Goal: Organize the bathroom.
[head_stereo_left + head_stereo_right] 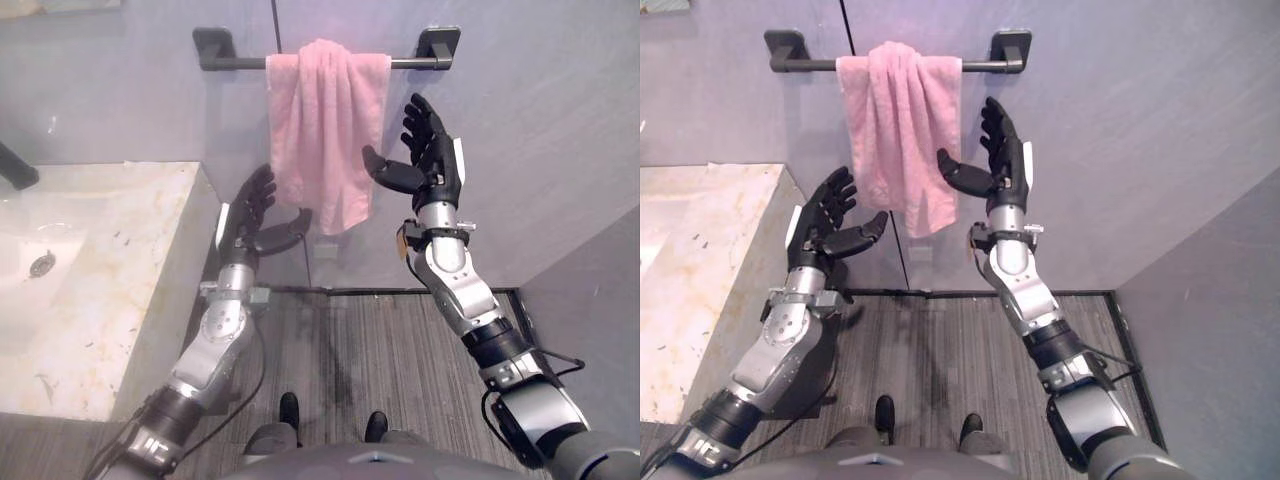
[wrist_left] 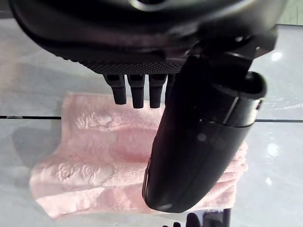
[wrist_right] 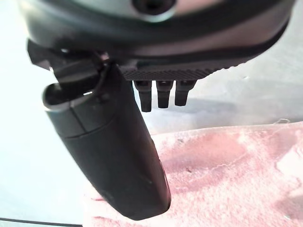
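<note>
A pink towel (image 1: 327, 130) hangs bunched over a dark towel bar (image 1: 325, 60) on the grey wall. My left hand (image 1: 255, 215) is raised at the towel's lower left, open, thumb pointing toward the cloth, a little apart from it. My right hand (image 1: 425, 150) is higher, at the towel's right edge, open, its thumb close to the cloth's side. In the left wrist view the towel (image 2: 94, 156) lies past the straight fingers (image 2: 135, 92). The right wrist view has the towel (image 3: 227, 175) beyond that hand's thumb (image 3: 118, 156). Neither hand holds anything.
A pale marble counter (image 1: 120, 290) with a sink basin (image 1: 40, 262) stands to the left, its corner near my left arm. Grey walls close in ahead and on the right (image 1: 590, 320). Dark striped floor (image 1: 350, 350) lies below.
</note>
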### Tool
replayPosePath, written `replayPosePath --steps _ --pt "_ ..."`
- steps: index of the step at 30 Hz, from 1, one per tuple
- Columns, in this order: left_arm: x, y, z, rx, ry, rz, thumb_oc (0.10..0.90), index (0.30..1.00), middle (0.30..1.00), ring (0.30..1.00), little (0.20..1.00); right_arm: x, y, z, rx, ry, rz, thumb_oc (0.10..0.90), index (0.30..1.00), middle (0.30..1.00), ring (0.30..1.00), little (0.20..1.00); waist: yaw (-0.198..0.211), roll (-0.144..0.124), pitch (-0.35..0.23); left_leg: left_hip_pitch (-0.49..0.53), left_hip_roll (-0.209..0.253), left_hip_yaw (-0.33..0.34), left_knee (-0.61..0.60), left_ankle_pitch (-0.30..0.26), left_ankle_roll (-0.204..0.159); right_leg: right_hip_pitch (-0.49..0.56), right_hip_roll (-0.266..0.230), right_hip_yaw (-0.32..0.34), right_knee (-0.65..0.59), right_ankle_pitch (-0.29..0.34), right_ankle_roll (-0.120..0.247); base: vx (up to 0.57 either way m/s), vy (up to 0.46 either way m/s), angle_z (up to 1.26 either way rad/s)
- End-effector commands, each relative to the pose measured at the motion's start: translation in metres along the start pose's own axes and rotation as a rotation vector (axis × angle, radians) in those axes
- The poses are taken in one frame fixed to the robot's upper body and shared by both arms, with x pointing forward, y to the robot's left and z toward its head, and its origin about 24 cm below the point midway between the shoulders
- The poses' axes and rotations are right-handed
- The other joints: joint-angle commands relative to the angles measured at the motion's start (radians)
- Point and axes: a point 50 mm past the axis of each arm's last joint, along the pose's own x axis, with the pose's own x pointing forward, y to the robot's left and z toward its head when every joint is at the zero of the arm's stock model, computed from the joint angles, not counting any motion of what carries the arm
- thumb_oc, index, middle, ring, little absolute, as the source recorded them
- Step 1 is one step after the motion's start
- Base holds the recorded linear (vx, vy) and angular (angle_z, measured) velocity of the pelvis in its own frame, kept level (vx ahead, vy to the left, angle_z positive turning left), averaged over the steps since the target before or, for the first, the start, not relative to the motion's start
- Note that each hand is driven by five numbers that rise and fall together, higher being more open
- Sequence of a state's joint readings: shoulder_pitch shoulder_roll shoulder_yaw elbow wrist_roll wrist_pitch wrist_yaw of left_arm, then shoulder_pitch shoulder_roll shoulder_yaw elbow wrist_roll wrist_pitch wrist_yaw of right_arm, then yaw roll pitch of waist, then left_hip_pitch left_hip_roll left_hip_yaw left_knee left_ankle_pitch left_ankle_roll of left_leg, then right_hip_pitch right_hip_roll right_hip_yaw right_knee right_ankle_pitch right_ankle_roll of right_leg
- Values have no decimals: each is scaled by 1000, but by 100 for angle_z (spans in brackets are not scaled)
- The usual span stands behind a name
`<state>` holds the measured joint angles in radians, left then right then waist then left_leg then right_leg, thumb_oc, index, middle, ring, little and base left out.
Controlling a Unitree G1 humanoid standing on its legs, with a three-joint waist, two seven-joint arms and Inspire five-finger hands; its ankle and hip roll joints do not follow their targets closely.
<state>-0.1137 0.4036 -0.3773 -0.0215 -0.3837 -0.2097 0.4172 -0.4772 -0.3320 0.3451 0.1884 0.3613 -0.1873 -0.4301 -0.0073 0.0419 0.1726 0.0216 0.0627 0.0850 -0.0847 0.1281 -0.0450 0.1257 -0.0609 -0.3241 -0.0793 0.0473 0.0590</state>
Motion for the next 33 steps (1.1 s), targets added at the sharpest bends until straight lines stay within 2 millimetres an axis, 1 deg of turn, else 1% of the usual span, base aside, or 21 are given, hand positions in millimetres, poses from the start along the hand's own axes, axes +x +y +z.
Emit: replayPosePath --steps 1,6,8,16,17,19,20,21,22,29,33 --pt "9 5 28 10 -185 -7 800 900 900 900 900 19 13 62 30 -323 99 800 900 900 900 900 14 -25 -70 40 -30 87 108 -160 10 -33 51 57 127 -146 3 30 -31 1" --pt "9 6 27 15 -174 -14 800 900 900 900 900 35 7 72 10 -333 85 800 900 900 900 900 34 -35 -70 30 -36 77 140 -174 7 -30 47 45 133 -148 0 35 -37 2" --pt "8 8 27 22 -179 -17 800 900 900 900 900 43 2 77 -3 -338 64 800 900 900 900 900 44 -37 -70 34 -36 74 141 -177 6 -29 46 38 138 -150 -1 39 -27 2" --pt "6 15 23 40 -155 -3 800 900 900 900 900 58 -11 84 -17 -343 23 800 900 900 900 900 60 -36 -79 48 -35 66 115 -169 0 -21 48 22 128 -148 -1 29 -23 9" --pt "5 17 22 45 -152 -3 800 900 900 900 900 60 -13 84 -26 -341 19 734 801 801 801 801 63 -36 -80 48 -36 64 112 -168 -1 -19 47 19 124 -147 -2 0 0 0" --pt "4 19 21 46 -145 1 800 900 900 900 900 61 -15 84 -32 -336 19 656 684 684 684 684 66 -34 -82 49 -35 63 108 -165 -3 -17 47 17 120 -146 -2 32 -10 4" --pt "3 21 21 46 -143 2 800 900 900 900 900 62 -16 84 -40 -335 21 604 606 606 606 606 69 -33 -82 48 -34 60 107 -163 -5 -17 46 15 119 -145 -1 0 0 0" --pt "3 22 21 46 -143 3 800 900 900 900 900 63 -17 84 -42 -337 17 463 394 394 394 394 71 -33 -82 47 -34 58 105 -161 -5 -18 46 15 119 -145 -1 0 0 0" --pt "3 23 21 45 -144 4 800 900 900 900 900 63 -17 84 -40 -337 15 400 300 300 300 300 71 -31 -82 48 -33 57 103 -160 -5 -18 46 14 120 -145 -1 0 0 0" --pt "2 26 21 53 -157 22 800 900 900 900 900 58 -17 81 -43 -345 19 400 300 300 300 300 66 -29 -79 54 -32 59 92 -156 -4 -22 45 14 127 -147 0 4 1 4" --pt "3 33 24 67 -178 77 800 900 900 900 900 52 -11 76 -56 -337 50 400 300 300 300 300 61 -28 -76 57 -34 64 94 -159 -2 -22 44 16 130 -151 -1 0 0 0"
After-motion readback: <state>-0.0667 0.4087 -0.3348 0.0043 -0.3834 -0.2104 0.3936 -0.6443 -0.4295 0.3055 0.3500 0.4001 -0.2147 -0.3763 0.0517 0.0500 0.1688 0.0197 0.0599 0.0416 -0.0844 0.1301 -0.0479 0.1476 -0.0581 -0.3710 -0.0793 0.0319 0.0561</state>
